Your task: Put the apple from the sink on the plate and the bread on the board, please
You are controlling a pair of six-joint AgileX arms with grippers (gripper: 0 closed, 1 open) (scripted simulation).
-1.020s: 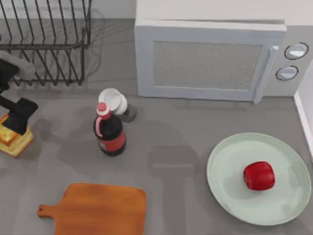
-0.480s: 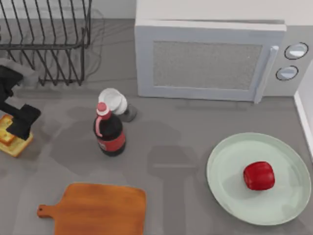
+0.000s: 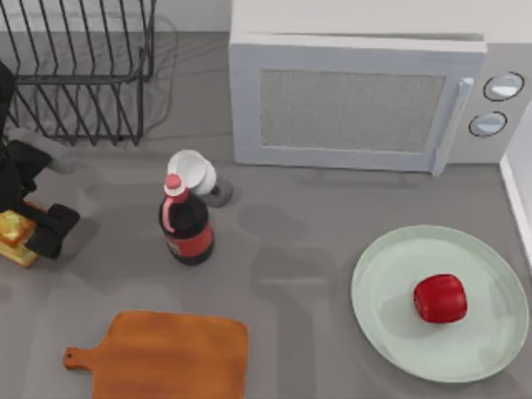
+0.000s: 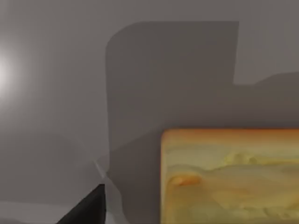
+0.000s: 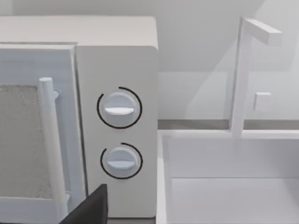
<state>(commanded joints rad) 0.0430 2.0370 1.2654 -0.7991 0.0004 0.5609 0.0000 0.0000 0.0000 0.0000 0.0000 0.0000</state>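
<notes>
The bread [image 4: 231, 177] is seen close up, its golden-orange top edge and pale yellow layered side resting on the grey table [image 4: 56, 93]. One dark fingertip [image 4: 86, 210] is seen beside it, apart from it.

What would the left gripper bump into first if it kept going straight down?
Most likely the bread. The left gripper hangs right over it at the table's left edge, and the left wrist view shows the bread close below. How much gap remains is hard to judge.

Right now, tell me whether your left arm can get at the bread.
Probably yes: the left gripper is already over the bread at the table's left edge, with nothing between them. The cola bottle stands well aside.
</notes>
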